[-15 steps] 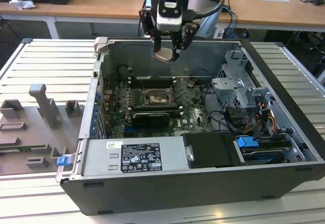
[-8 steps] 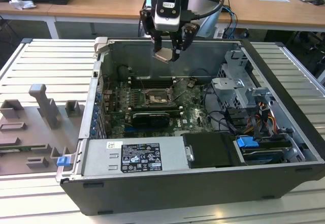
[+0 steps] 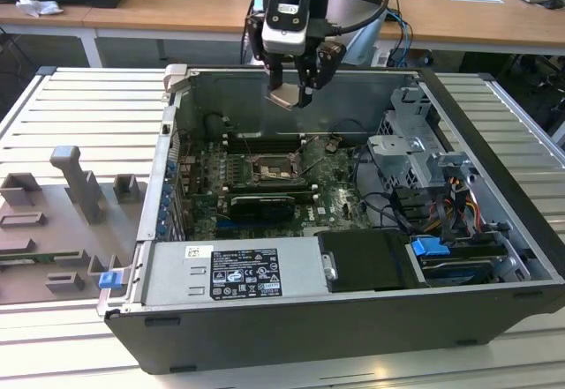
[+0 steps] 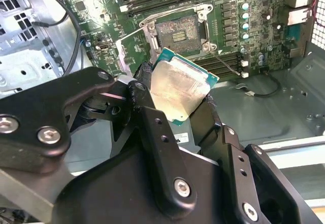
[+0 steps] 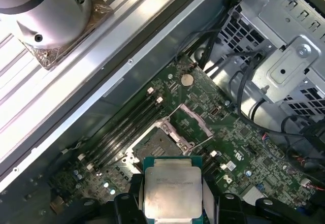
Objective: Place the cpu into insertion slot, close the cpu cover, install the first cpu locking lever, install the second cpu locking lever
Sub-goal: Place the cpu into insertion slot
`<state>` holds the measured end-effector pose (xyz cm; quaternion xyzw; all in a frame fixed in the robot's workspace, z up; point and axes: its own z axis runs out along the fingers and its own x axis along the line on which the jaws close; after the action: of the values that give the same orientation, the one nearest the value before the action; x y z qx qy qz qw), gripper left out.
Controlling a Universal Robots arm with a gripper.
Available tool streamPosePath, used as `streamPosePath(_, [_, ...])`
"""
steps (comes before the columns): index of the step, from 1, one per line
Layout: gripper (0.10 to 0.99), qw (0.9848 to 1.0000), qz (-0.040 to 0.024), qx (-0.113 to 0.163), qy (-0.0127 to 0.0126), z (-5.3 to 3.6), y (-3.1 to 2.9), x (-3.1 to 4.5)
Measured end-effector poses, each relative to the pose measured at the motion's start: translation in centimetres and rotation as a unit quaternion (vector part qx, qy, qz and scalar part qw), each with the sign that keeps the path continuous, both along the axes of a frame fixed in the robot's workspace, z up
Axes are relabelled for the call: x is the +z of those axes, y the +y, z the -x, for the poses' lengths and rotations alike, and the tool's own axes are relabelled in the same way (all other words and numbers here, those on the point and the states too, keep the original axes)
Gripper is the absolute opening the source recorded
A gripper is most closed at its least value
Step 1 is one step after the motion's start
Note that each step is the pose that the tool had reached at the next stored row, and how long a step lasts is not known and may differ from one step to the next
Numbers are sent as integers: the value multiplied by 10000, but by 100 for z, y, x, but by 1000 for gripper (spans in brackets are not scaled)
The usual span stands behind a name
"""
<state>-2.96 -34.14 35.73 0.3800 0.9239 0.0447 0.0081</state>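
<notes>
One cpu [image 4: 179, 89], silvery top with a green edge, clamped between the two sides of the gripper [image 3: 291, 96] and held tilted in the air above the open computer case [image 3: 508, 204]. One insertion slot [image 5: 156, 144], dark centre uncovered, set in the green motherboard [image 3: 340, 190] below, well apart from the chip. One cpu cover [image 5: 200, 124], swung up open beside the slot. One slatted metal table [image 3: 71, 111] under the case, with grey fixture blocks [image 3: 79, 182] at the exterior view's left.

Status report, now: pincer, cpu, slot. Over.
Pincer shut on the cpu, held above the board. Insertion slot bare, cpu not yet seated. Cpu cover flipped open beside it; nothing seen over the slot.
</notes>
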Motion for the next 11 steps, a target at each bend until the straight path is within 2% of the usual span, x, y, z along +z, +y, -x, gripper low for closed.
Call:
streamPosePath(4, [541,9996,3,-287,0,1,0,-5])
streamPosePath(11, [541,9982,12,-604,0,0,0,-19])
